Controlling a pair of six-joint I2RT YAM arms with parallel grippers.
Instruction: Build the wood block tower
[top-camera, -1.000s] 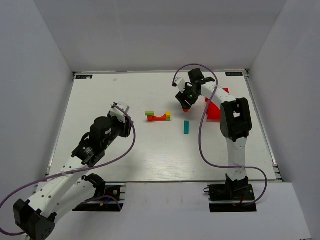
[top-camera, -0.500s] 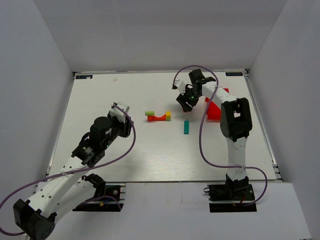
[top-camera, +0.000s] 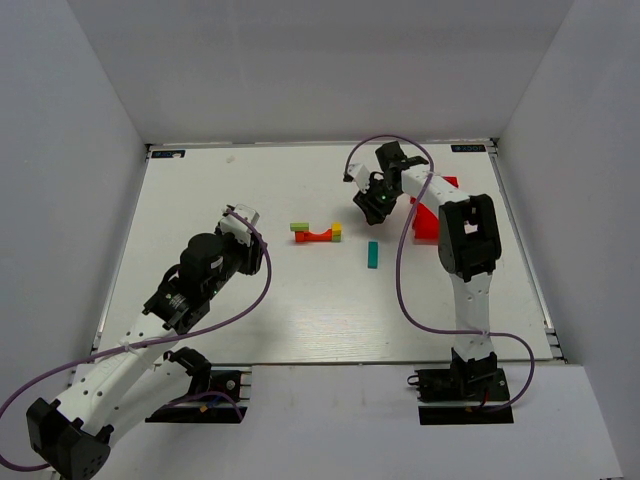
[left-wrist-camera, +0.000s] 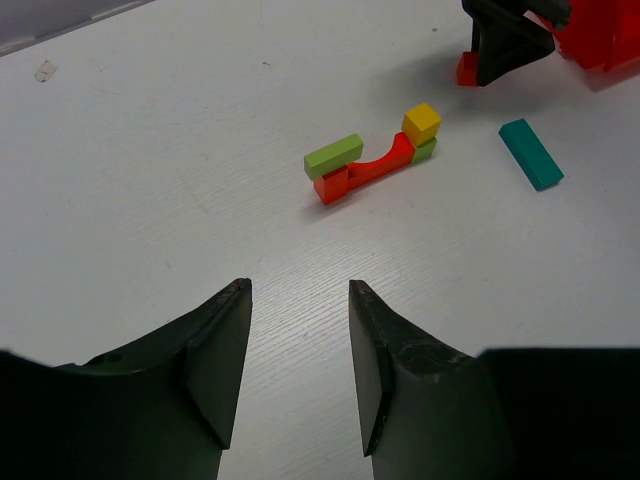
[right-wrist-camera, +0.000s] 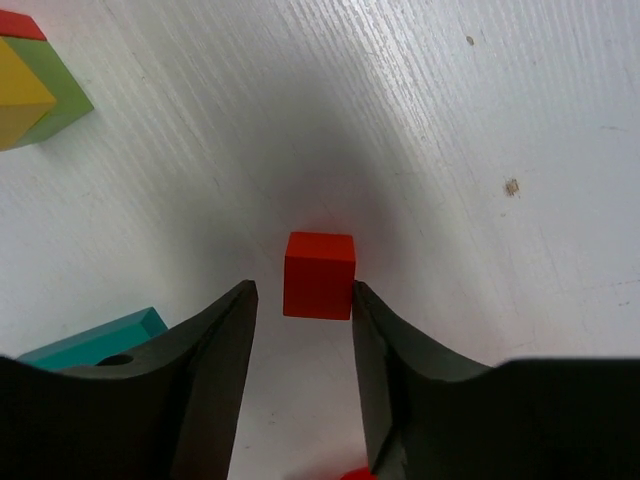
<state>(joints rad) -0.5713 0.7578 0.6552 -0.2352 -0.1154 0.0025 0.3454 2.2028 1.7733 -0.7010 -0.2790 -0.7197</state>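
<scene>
Change: the right hand (right-wrist-camera: 300, 290) closes in around the red cube (right-wrist-camera: 319, 275), open, not pinching yet.
Spare: the left hand (left-wrist-camera: 297, 350) is open and empty.
Tower (top-camera: 317, 233): mid tabletop (top-camera: 320, 300), barely begun.
Meaning: the cube probably gets lifted next.

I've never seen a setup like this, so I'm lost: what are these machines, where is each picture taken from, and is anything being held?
These are two robot arms bolted to a white table, each ending in a two-finger gripper. The wide picture looks down from above and behind them; the other two come from a camera on each wrist, so the dark shapes at the bottom are that arm's own fingers. On the table: a red arch with a lime-green block on one end, a yellow cube on a green block at the other, a loose teal bar, and a red bin. The left gripper is open and empty. The right gripper is open around a small red cube resting on the table.
</scene>
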